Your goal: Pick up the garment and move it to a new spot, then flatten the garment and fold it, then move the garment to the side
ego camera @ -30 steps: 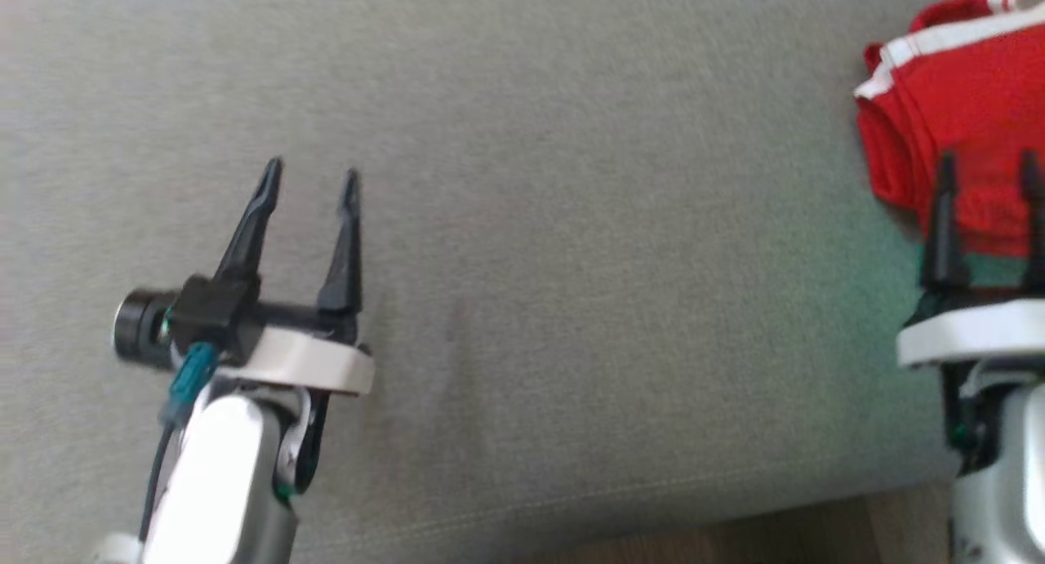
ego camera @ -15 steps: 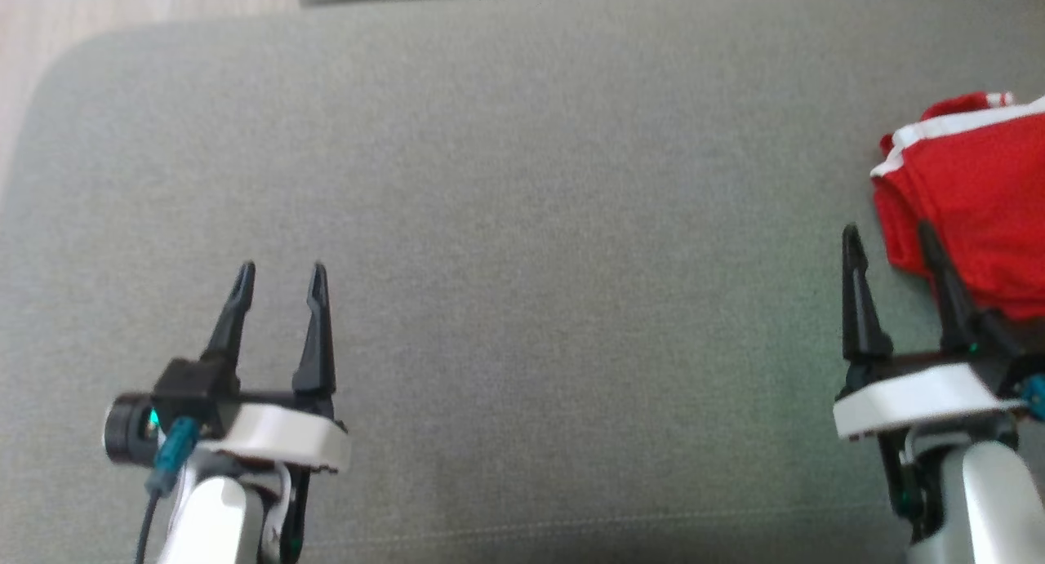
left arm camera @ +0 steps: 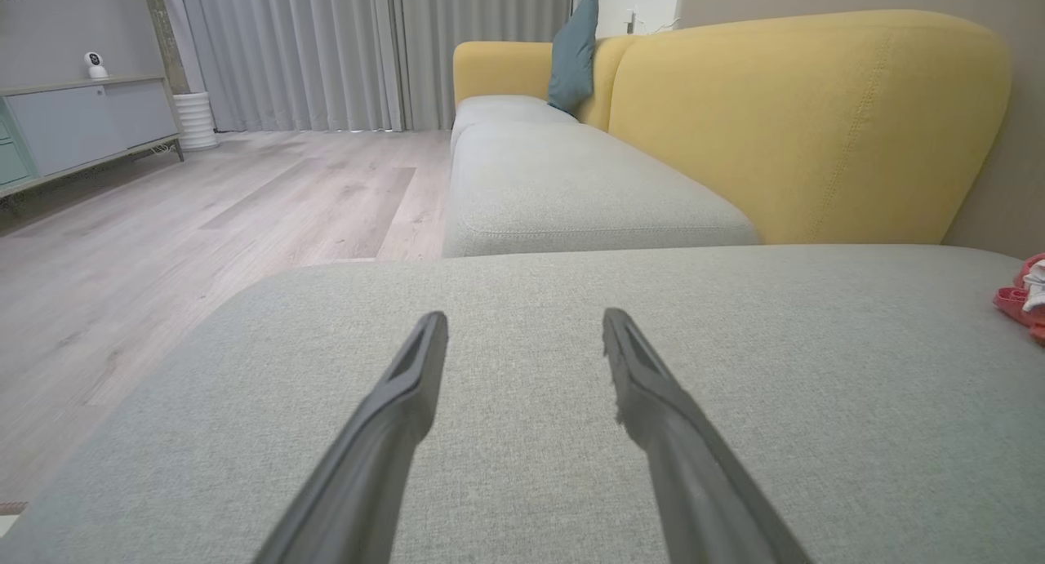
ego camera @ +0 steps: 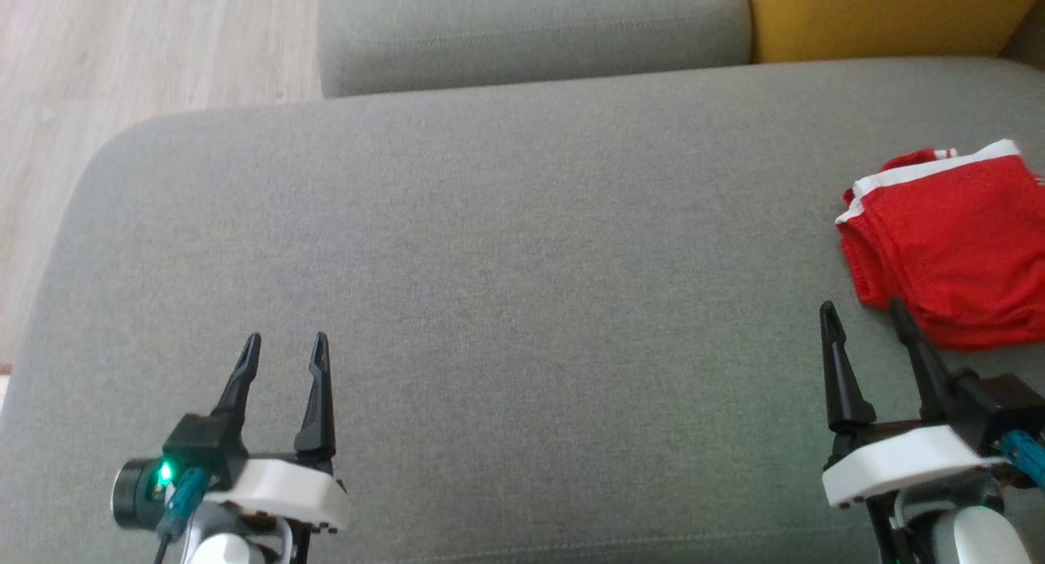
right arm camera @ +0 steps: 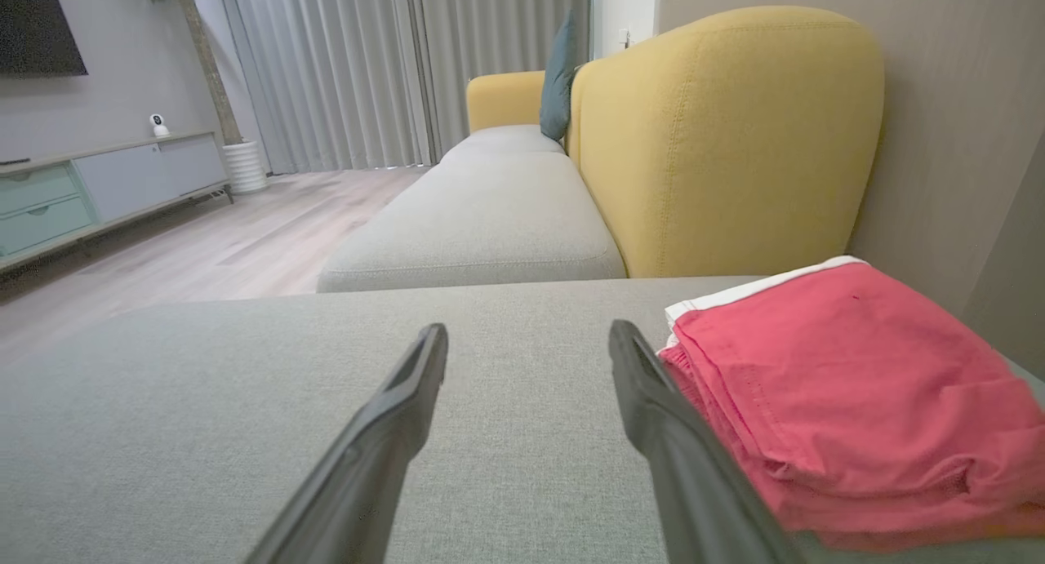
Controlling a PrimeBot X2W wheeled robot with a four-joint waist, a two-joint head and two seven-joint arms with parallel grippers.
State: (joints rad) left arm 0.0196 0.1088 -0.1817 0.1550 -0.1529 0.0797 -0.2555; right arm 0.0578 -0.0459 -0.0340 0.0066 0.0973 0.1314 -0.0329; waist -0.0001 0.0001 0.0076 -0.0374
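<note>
Our folded red shorts [ego camera: 947, 246] lie at three o'clock on the grey cushion [ego camera: 490, 262]. Left gripper [ego camera: 286, 339] and right gripper [ego camera: 863, 309] gape empty; we should retreat without snagging the fabric.

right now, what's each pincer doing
left pincer: open, holding nothing
right pincer: open, holding nothing, next to the red garment
</note>
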